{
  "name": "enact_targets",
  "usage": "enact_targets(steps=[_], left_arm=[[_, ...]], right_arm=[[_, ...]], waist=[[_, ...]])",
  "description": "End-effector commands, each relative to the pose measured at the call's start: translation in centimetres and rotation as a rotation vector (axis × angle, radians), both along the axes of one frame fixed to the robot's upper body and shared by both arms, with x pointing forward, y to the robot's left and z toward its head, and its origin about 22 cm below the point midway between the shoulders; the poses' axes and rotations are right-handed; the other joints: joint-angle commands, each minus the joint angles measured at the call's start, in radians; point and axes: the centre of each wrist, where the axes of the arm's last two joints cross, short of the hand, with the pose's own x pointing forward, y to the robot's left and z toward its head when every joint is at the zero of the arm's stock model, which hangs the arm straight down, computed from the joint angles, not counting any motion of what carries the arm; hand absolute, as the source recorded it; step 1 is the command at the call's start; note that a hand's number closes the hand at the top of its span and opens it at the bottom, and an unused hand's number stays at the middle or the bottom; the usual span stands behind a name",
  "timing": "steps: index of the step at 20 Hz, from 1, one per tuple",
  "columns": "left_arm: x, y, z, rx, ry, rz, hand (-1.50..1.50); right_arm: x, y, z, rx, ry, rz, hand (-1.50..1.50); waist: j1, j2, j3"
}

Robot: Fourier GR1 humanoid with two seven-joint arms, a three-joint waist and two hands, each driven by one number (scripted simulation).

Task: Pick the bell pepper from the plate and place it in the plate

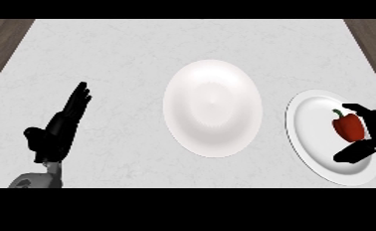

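A red bell pepper with a green stem lies on a white plate at the right edge. My right hand comes in from the right edge and brackets the pepper, one dark part above it and one below; the rest of the hand is out of view. It is not closed on the pepper. A second white plate, with nothing on it, sits at the counter's middle. My left hand rests at the lower left, open with fingers straight and pointing away.
The pale marbled counter fills the view. Dark wood strips show at the far left corner and far right corner.
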Motion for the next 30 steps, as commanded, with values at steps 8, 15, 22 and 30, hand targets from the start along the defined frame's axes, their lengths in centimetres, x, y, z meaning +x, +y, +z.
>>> enact_targets(steps=[8, 15, 22, 30], left_arm=[[-0.6, -0.1, -0.8, -0.005, 0.0, -0.013, 0.0], [0.7, 1.0, 0.7, 0.013, -0.004, 0.053, 0.0], [-0.2, 0.6, 0.9, 0.012, 0.0, 0.016, 0.0], [-0.4, -1.5, -0.4, -0.011, 0.012, 0.016, 0.0]], right_arm=[[2.2, -1.0, -2.3, 0.019, -0.026, 0.123, 1.5], [-8.2, 3.2, -5.1, 0.079, -0.091, 0.17, 1.5], [-12.3, 3.6, 0.4, -0.058, -0.378, 0.215, 1.5], [-16.7, 6.9, 8.6, -0.098, -0.515, 0.274, 1.5]], waist=[[0.006, 0.003, 0.004], [-0.034, -0.004, 0.002], [-0.017, -0.003, 0.003], [-0.02, -0.003, 0.002]])
